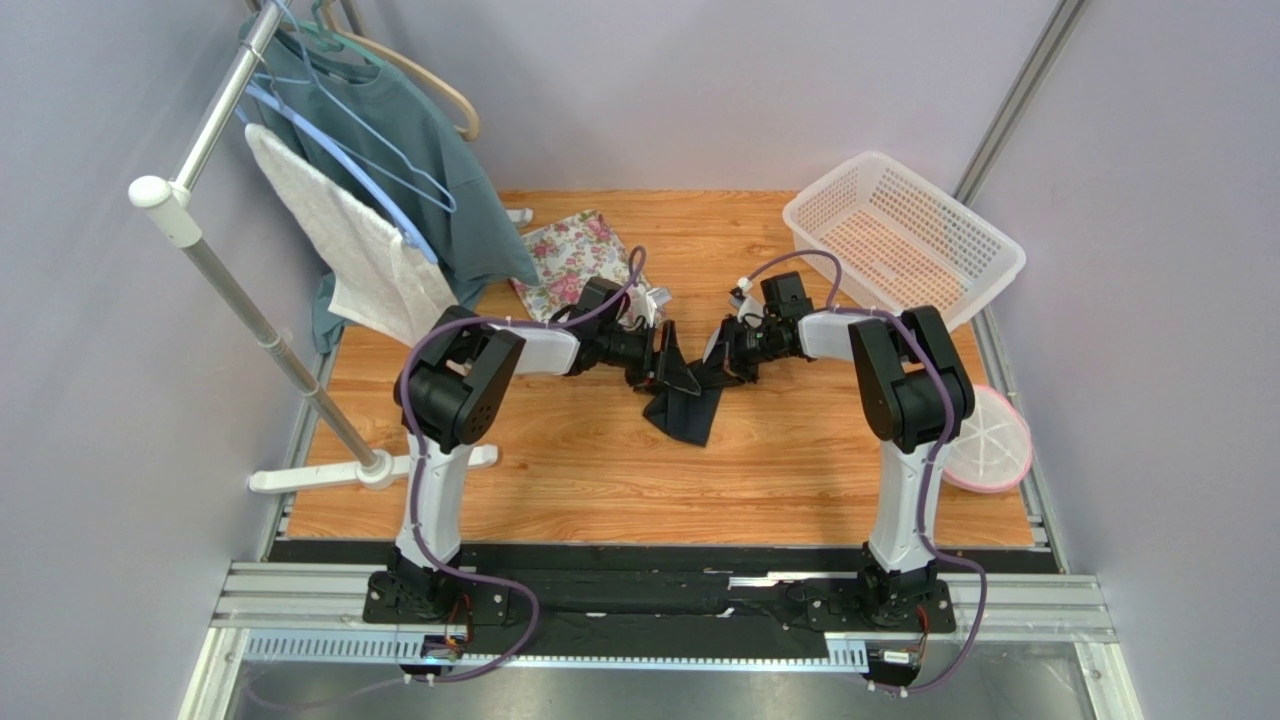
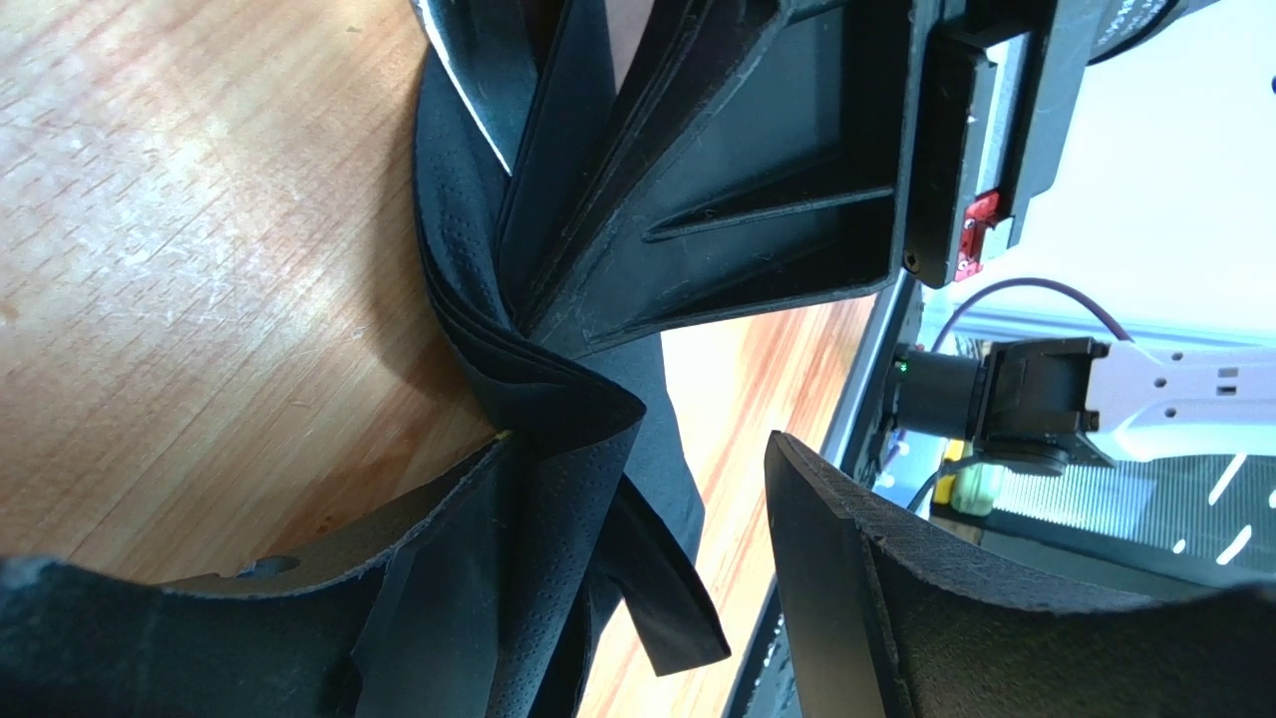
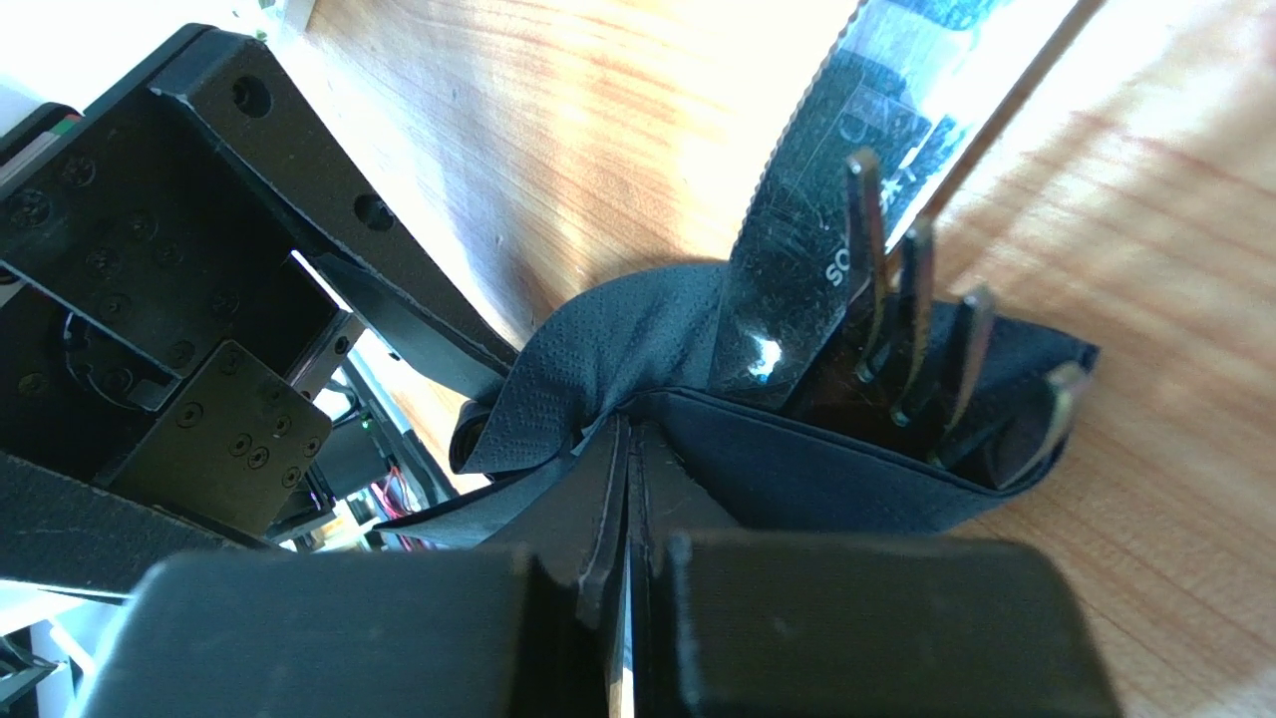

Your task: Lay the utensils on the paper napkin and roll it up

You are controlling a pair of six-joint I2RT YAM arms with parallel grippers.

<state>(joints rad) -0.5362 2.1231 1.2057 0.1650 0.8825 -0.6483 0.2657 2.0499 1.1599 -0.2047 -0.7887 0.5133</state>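
Wooden tabletop (image 1: 571, 480), with the black paper napkin (image 1: 687, 408) bunched at mid-table round the knife (image 3: 794, 240) and fork (image 3: 914, 322), whose tips protrude. The right end effector (image 3: 629, 456) is clamped on the napkin's fold; the left end effector (image 2: 637, 494) is held agape astride it. If the pinch slips, the loose wrap may spring apart and the utensils be shed. On the knife, only "SO" is legible.

Crumpled black napkin (image 3: 599, 359) around knife (image 3: 794, 225), fork (image 3: 917, 292)

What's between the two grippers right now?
The bunched black napkin, per the top view; the right wrist view shows the knife and fork tucked in it.
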